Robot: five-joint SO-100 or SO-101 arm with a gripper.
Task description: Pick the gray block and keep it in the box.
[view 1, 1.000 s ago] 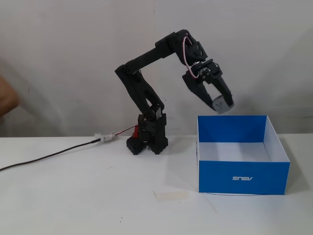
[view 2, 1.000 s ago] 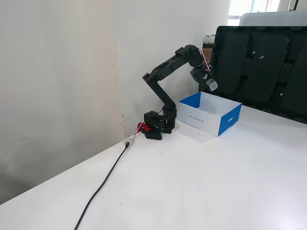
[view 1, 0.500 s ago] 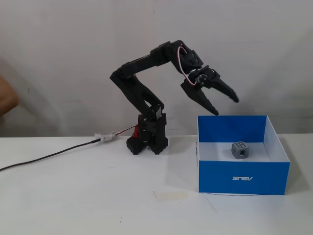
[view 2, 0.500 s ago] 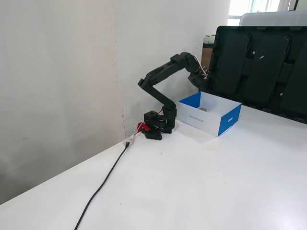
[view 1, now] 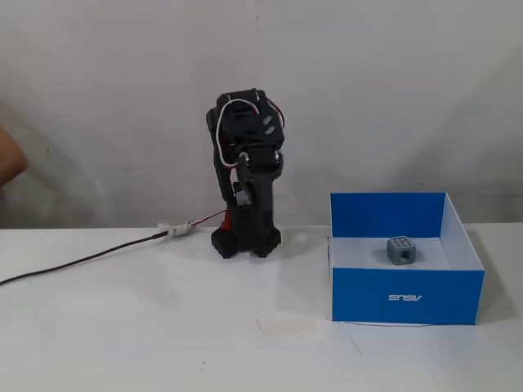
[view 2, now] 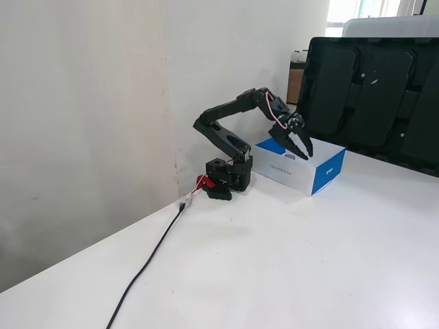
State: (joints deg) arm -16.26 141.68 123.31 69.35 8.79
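The gray block (view 1: 400, 251) sits on the white floor of the blue box (view 1: 406, 296), toward its back right, upright and clear of the walls. The box stands to the right of the arm's base in a fixed view (view 1: 245, 241). The black gripper (view 2: 300, 149) hangs tips-down above the table beside the box's near corner (view 2: 324, 173), jaws slightly apart and empty. In a fixed view the gripper (view 1: 258, 167) faces the camera, well left of the box. The block is hidden in the side-on fixed view.
A black cable (view 1: 82, 261) runs left from the base across the white table. A strip of tape (view 1: 284, 325) lies on the table in front. Large black trays (view 2: 370, 89) lean behind the box. A blurred hand (view 1: 8, 163) shows at the left edge.
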